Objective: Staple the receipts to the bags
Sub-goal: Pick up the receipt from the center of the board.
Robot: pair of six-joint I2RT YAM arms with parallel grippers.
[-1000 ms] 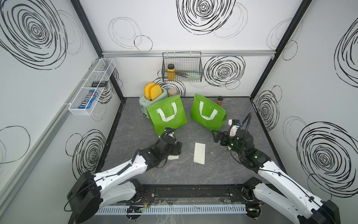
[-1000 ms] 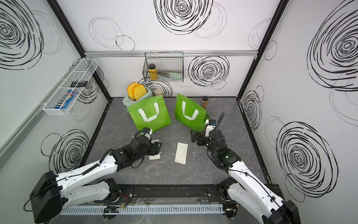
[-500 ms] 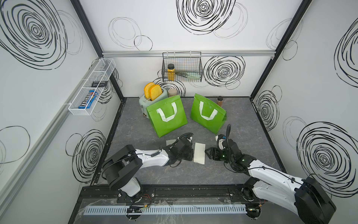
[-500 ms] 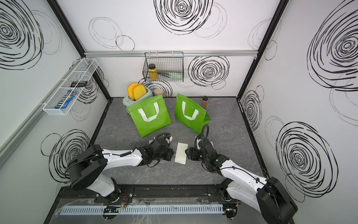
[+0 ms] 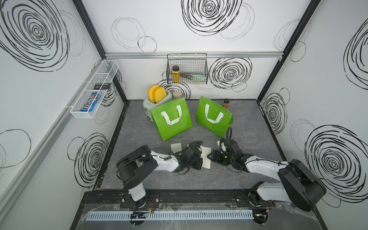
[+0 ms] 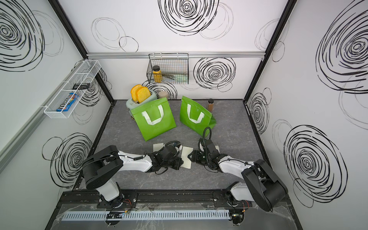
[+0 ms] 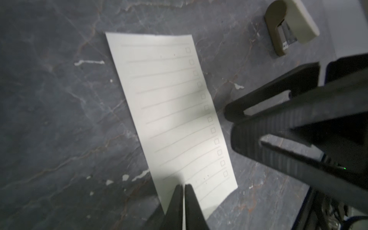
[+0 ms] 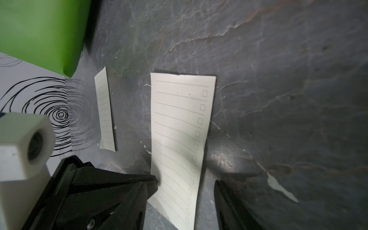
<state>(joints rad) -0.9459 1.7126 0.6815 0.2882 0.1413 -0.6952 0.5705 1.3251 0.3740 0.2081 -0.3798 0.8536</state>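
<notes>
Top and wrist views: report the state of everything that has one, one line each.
centre receipt: flat on the table, unstapled.
second receipt: flat on the table, unstapled.
left gripper: jaws shut at the centre receipt's edge; pinch unclear.
right gripper: jaws open, straddling the centre receipt.
green bags: both standing, tops closed, no receipt attached.
stapler: lying on the table, unheld.
toaster: two toast slices sticking up.

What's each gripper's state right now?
Left gripper: closed at the edge of the receipt; a pinch on it cannot be told.
Right gripper: open, straddling the same receipt, holding nothing.
</notes>
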